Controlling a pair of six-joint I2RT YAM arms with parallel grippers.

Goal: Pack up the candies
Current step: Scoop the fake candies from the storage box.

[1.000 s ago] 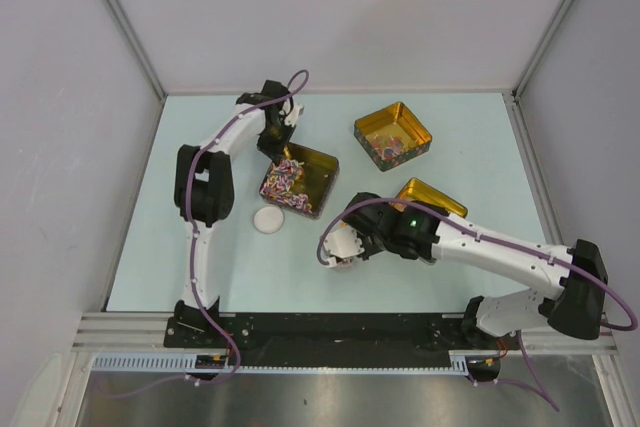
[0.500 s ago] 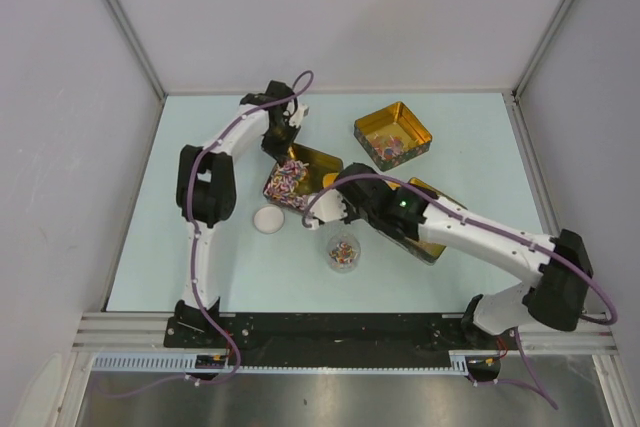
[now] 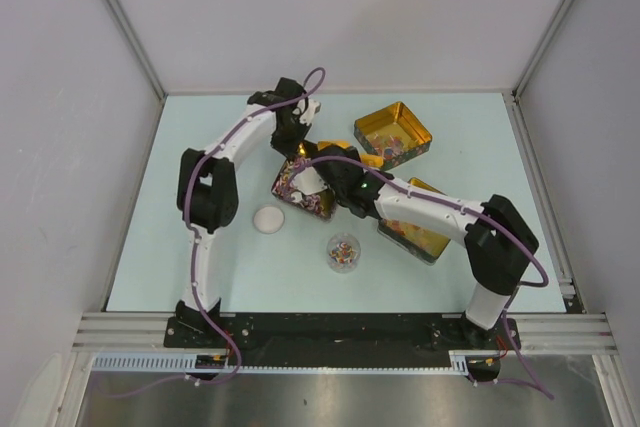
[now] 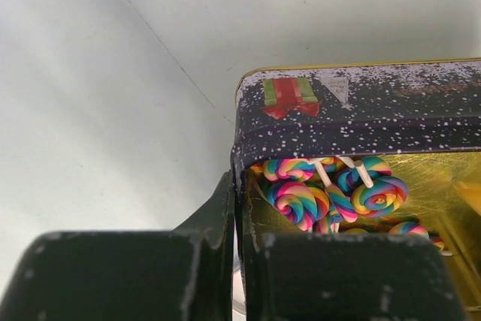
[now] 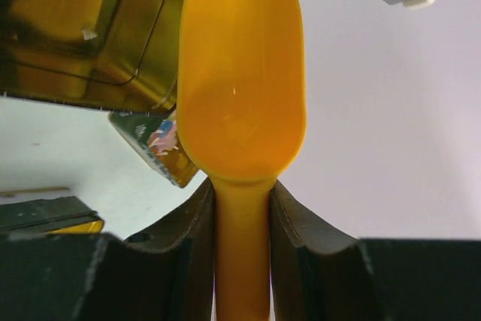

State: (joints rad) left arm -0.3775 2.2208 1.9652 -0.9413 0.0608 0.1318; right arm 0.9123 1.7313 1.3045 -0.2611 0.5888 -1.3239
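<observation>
The candies (image 4: 331, 193) are small rainbow swirl sweets on white sticks, heaped in a dark speckled tin with a gold inside (image 4: 361, 103). In the top view this tin (image 3: 322, 207) lies mid-table, tipped, with candies (image 3: 293, 179) at its left side. My left gripper (image 3: 297, 142) is shut on the tin's far wall (image 4: 239, 208), one finger inside and one outside. My right gripper (image 3: 335, 171) is shut on the handle of an orange scoop (image 5: 242, 95), whose bowl is empty. The scoop (image 3: 352, 150) hovers over the tin's far right edge.
A small clear cup (image 3: 343, 252) holding a few candies stands near the front middle. A white round lid (image 3: 268, 219) lies to its left. A second gold tin (image 3: 393, 134) with some candies sits at the back right. Another gold tin part (image 3: 425, 235) lies under the right forearm.
My right gripper has swung with the scoop from the clear cup up and back to the candy tin. My left gripper has shifted right and the tin has tipped and turned.
</observation>
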